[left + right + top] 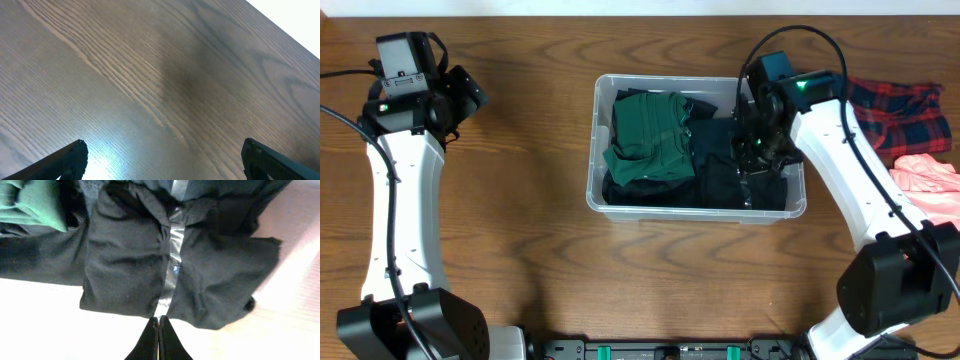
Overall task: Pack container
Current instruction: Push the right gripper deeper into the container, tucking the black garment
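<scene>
The large rectangular clear plastic container (592,180) with rounded corners stands near the middle of the brown wooden bench (520,250), a little toward the right side. Inside it, in the left half, lies a folded dark green garment (648,135) on top of black cloth. The right half is filled with folded black clothing (720,175).

The right pincer (757,150) hangs over the right part of the container, above the black clothing. In the right wrist view this pincer (158,340) has its two fingers pressed together, with nothing between them. Just beyond the tips lies the black cloth, crossed by a shiny clear strip (172,265). I cannot tell if this strip is the wall of the container.

On the bench to the right of the container, half under the right arm, lie a red and dark checked cloth (900,110) and a pink garment (930,185).

The left pincer (470,95) is well apart from the container, near the far left corner. In the left wrist view it (165,165) is spread wide over bare wood and carries nothing.
</scene>
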Robot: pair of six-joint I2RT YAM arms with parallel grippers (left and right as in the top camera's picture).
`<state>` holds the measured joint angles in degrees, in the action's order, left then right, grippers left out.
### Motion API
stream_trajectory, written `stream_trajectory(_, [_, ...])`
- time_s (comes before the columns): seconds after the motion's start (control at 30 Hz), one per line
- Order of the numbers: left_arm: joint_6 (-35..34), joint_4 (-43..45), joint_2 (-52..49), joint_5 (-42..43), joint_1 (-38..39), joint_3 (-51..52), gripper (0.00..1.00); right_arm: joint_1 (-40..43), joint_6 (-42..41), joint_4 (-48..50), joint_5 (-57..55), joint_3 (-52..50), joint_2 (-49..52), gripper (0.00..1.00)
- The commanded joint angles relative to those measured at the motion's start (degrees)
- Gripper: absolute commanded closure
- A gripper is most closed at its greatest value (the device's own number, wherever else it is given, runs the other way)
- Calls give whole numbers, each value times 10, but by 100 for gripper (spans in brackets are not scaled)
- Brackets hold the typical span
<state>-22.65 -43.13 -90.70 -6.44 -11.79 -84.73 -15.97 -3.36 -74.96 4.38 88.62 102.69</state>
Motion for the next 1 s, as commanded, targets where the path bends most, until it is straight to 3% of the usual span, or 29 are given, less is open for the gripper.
stream_trajectory(0.0, [1,-1,0,-9,-2,-5,2,2,8,6,15,-20,15,99])
stream_trajectory(0.53, [1,-1,0,-9,-2,-5,2,6,3,143,53,-189,35,99])
stream_trajectory(0.7, [1,-1,0,-9,-2,-5,2,10,8,118,58,-152,35,99])
stream_trajectory(0.97, [1,-1,0,-9,-2,-5,2,10,24,35,72,9,35,99])
